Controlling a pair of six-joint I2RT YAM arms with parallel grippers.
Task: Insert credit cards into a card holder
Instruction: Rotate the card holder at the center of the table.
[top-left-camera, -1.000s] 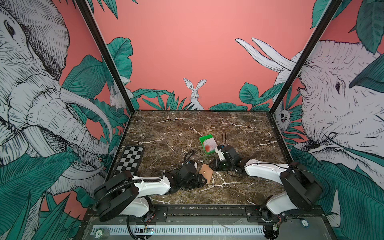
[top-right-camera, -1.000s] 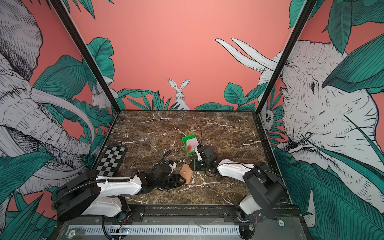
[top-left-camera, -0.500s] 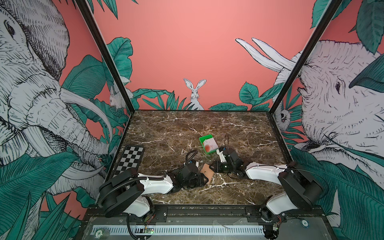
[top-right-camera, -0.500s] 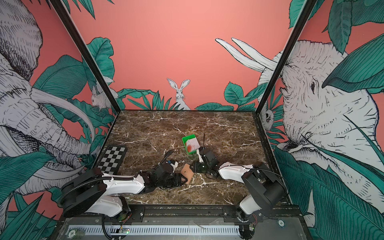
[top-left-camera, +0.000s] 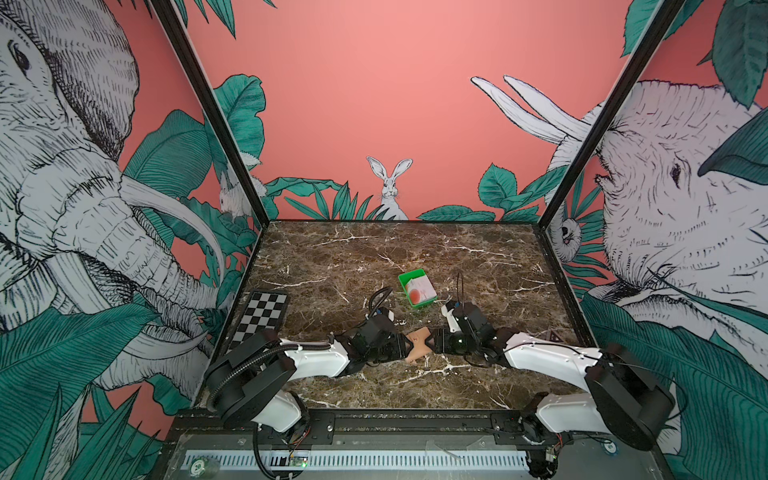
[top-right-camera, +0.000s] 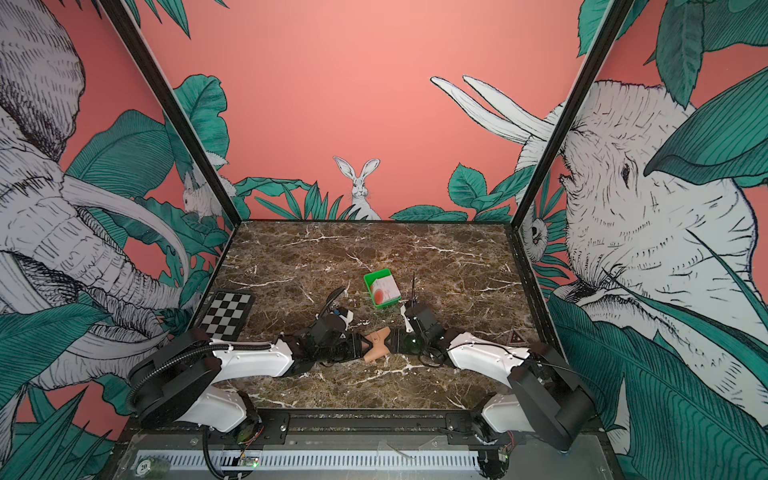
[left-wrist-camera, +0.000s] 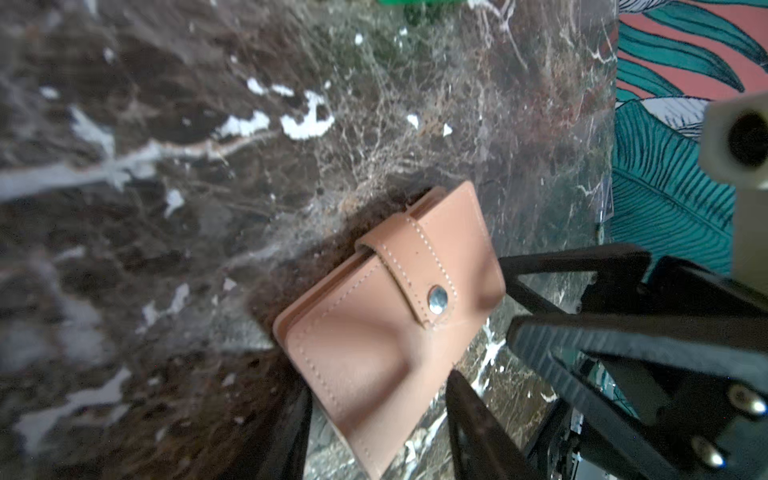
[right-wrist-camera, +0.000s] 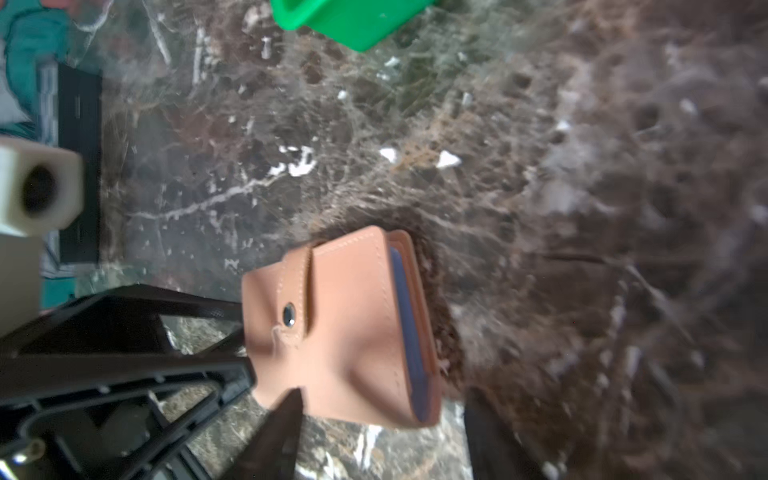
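Tan leather-like folding card holder (top-left-camera: 419, 348) is held near the front middle of the tabletop (top-left-camera: 374, 257), pinched at one end by the left tool (top-left-camera: 406, 348) while the jaws of the right tool (top-left-camera: 433, 344) stand parted around the other, so it could twist loose.

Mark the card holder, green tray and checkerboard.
card holder (left-wrist-camera: 390, 328): left wrist view, front face beside the snap strap.
green tray (top-left-camera: 410, 275): in a top view, far wall.
checkerboard (top-left-camera: 266, 318): in a top view, centre.
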